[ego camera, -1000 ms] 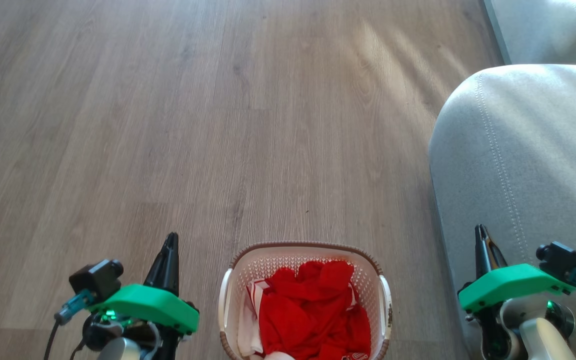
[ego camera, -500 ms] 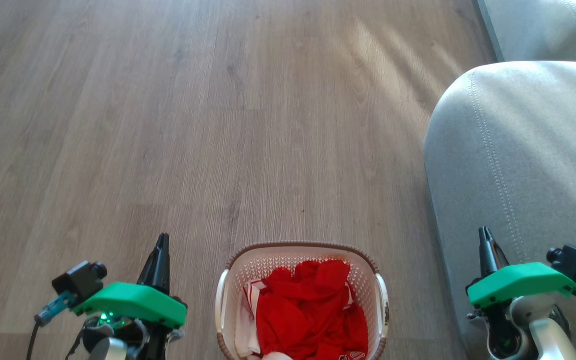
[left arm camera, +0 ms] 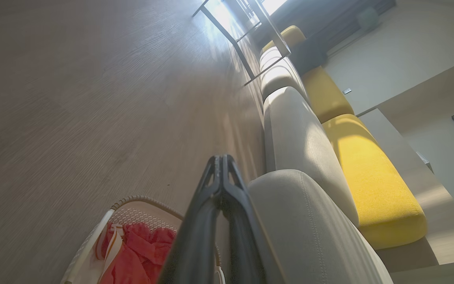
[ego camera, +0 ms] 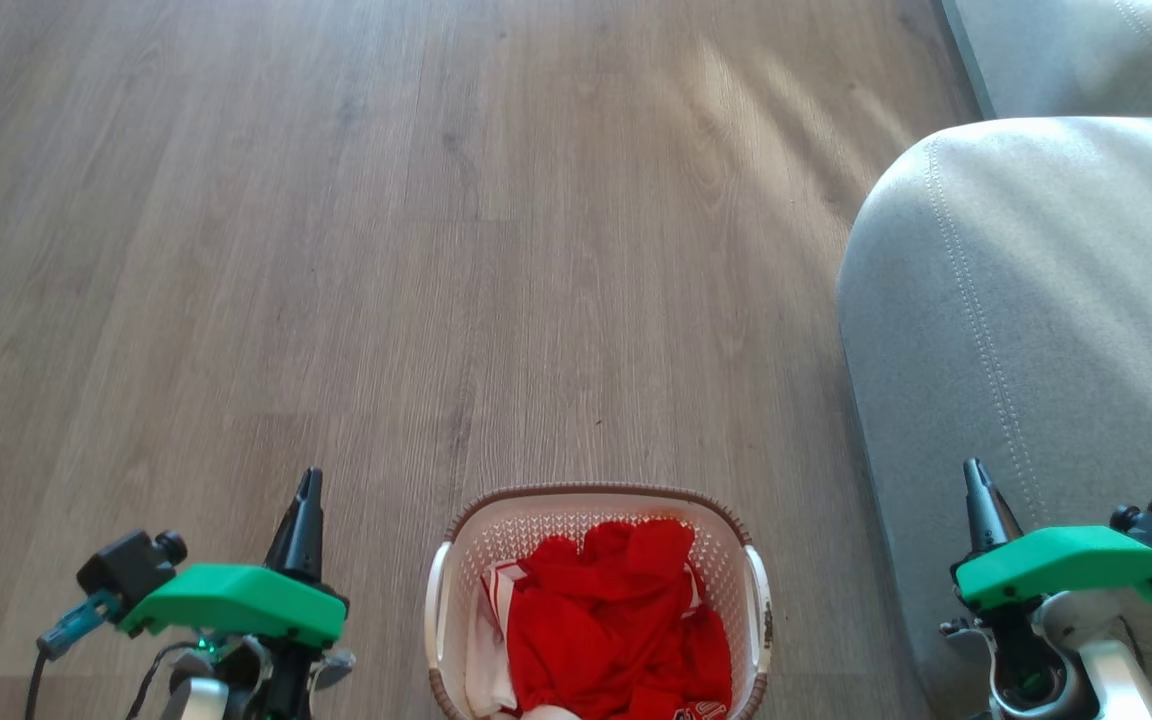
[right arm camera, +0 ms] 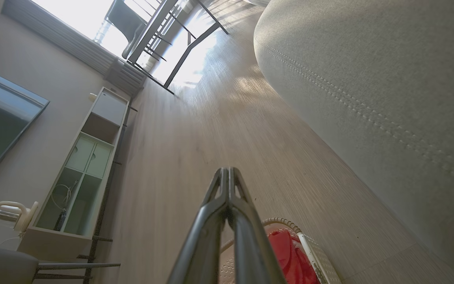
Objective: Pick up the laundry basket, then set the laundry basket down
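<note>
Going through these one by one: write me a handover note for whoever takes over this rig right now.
Left gripper: shut, empty, left of the laundry basket, not touching it.
Right gripper: shut, empty, right of the basket, seen against the grey sofa.
Basket: apparently resting on the wood floor between the arms, red clothes inside, neither handle gripped.
Done: nothing evident; whether it was lifted already cannot be told.
Left, if not yet lifted: open the grippers, take the handles, lift, set down.
</note>
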Controlling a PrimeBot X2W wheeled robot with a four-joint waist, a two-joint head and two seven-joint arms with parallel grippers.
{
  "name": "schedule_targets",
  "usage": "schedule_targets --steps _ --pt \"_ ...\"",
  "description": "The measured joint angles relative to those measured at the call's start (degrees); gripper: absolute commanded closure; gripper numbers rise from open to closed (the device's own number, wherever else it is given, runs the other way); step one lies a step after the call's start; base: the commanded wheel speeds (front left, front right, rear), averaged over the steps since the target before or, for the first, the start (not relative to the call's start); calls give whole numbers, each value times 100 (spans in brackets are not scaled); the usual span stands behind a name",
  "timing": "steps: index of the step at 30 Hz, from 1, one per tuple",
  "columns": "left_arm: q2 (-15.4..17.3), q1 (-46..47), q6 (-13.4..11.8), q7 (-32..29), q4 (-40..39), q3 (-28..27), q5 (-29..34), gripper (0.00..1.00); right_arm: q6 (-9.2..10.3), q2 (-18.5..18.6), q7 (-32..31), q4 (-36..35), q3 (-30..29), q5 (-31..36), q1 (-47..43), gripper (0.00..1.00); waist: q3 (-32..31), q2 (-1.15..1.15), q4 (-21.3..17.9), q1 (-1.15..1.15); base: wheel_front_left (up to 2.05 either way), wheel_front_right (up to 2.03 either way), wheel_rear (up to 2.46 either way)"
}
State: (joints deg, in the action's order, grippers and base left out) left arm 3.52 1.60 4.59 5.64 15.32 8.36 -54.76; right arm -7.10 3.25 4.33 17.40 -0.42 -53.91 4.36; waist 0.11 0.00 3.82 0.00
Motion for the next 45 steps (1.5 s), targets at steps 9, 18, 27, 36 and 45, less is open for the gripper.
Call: schedule_targets --steps 9,18,27,36,45 --pt "2 4 42 -116 2 -163 -566 100 0 0 -152 -10 -120 -542 -1 100 1 0 -55 0 0 0 0" --pt "2 40 53 -266 5 -320 -1116 100 0 -1 -285 -33 -194 -1091 -1 100 2 0 -110 0 0 0 0" --pt "2 88 96 -416 9 -433 -1668 100 0 -1 -454 -42 -304 -1621 -1 100 3 0 -165 0 0 0 0" --pt "2 88 144 -566 12 -580 -2213 100 0 -3 -582 -68 -378 -2171 -1 100 4 0 -220 0 0 0 0" --pt "2 88 152 -720 26 -742 -2764 100 0 -7 -737 -80 -501 -2705 -1 100 5 0 -275 0 0 0 0"
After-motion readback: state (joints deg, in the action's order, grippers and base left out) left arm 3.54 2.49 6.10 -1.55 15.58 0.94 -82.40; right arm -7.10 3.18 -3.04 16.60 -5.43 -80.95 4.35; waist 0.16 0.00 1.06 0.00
